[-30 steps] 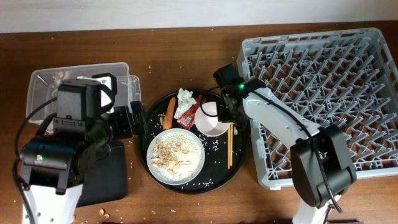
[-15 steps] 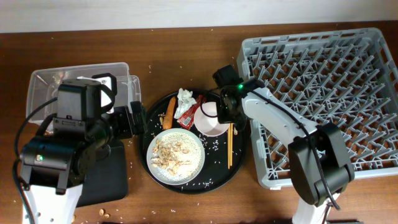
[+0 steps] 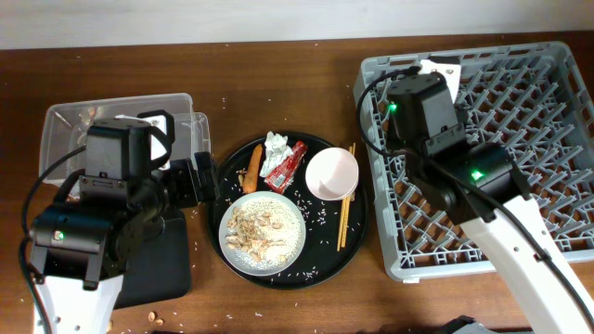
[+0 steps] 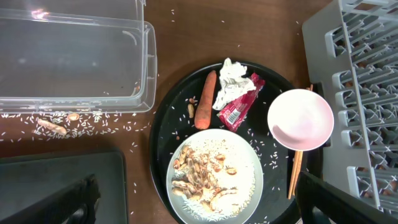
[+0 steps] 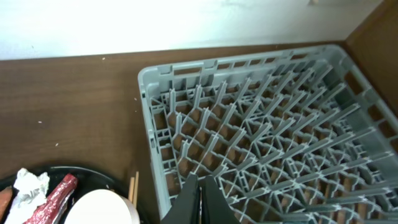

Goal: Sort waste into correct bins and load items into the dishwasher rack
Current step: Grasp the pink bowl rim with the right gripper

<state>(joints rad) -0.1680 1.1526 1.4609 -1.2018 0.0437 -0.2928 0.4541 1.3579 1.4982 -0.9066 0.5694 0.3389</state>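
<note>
Brown wooden table (image 3: 278, 74) runs under everything, and the round black tray (image 3: 320, 252) near its middle carries most of the task's things. On that tray's right side sits the white-pink bowl (image 3: 331, 173), upright. The wooden chopsticks (image 3: 342, 223) lie along the tray's right rim, partly under the bowl, their far ends poking past the rim. On the tray's near-left part the pale plate (image 3: 295, 246) holds a heap of beige food scraps (image 3: 255, 227). Along the tray's far side lie the orange carrot piece (image 3: 251, 169), the crumpled white tissue (image 3: 276, 146) and the red wrapper (image 3: 290, 164), with tissue and wrapper touching. White rice grains (image 4: 93, 118) are scattered over the tray and over the table left of it. Left of the tray stands the clear tub (image 4: 68, 56), and nearer than the tub lies the flat black tray (image 3: 172, 264). Just beside the round tray's right rim is the grey dishwasher rack (image 3: 538, 83). The left gripper (image 3: 201, 178) hangs at the tray's left edge, its fingers spread wide. The right gripper (image 5: 199, 196) is to the right of the tray, above the rack's far-left part, its fingers pressed flat together.
</note>
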